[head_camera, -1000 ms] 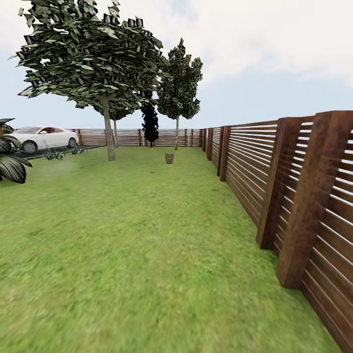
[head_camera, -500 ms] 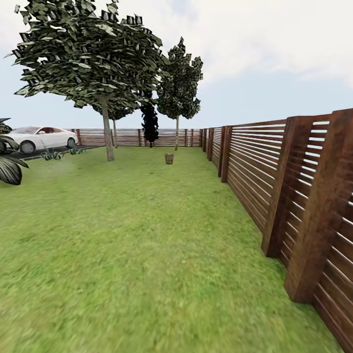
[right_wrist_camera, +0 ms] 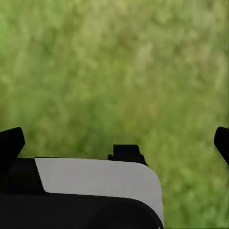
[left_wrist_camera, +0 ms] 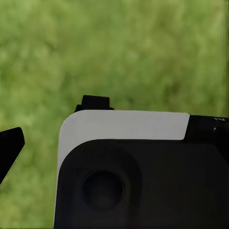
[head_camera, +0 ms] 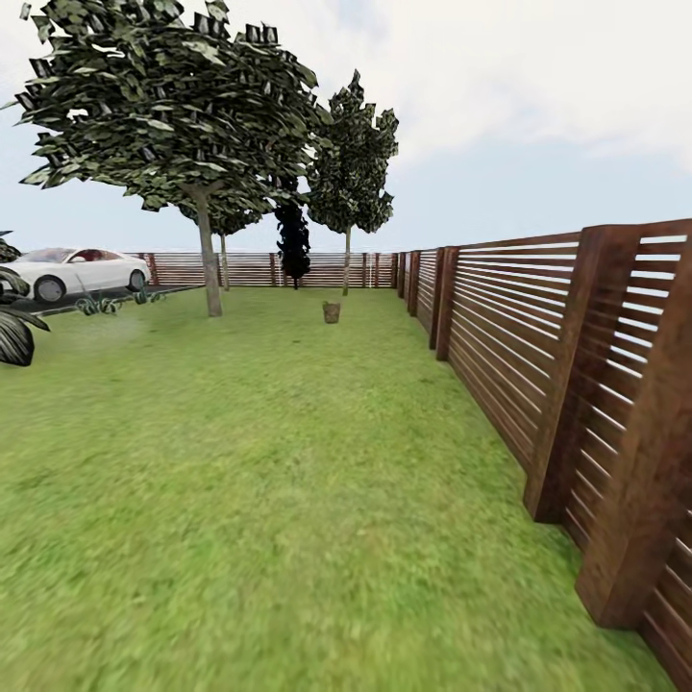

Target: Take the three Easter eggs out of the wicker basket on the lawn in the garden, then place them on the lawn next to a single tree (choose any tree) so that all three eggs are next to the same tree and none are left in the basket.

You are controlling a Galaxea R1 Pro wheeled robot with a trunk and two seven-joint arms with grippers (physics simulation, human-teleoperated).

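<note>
Wicker basket (head_camera: 332,310) stands far off on the lawn (head_camera: 250,481), between the tree (head_camera: 208,259) and the slatted fence (head_camera: 538,365); eggs too small to discern. Right gripper (right_wrist_camera: 114,138) fingers spread apart over grass; left gripper state indeterminable

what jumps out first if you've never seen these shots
A slatted brown wooden fence runs down the right of the head view, with green lawn beside it. A big leafy tree stands far left, a white car behind it, and a small brown basket sits far off on the grass.
</note>
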